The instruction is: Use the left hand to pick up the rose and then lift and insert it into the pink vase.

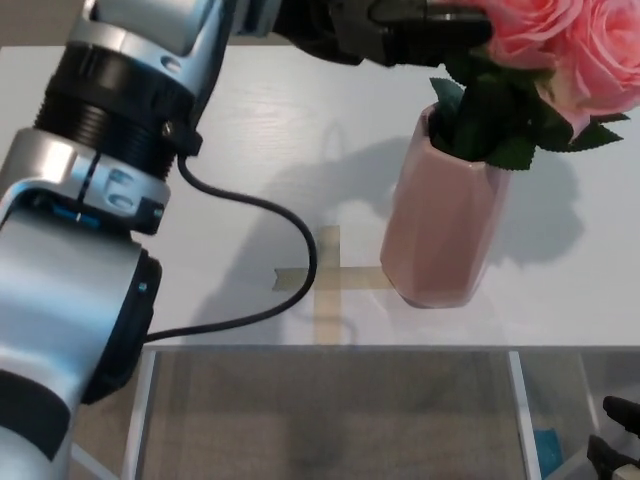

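Note:
The pink rose [565,40] stands in the pink vase [440,230], blooms at the top right and green leaves [500,120] spilling over the rim. The vase is upright on the white table [150,300], just right of a tape cross. My left arm [110,170] reaches up from the lower left. Its black left hand [405,30] hovers at the top, left of the blooms and above the vase mouth, with fingers [455,25] apart and their tips close to the flower. A dark part of my right hand [620,440] shows at the bottom right corner, below the table edge.
A tan tape cross [325,280] marks the table left of the vase. A black cable [260,260] loops from my left forearm over the table. The table's front edge [330,347] runs across the lower picture, with floor beneath it.

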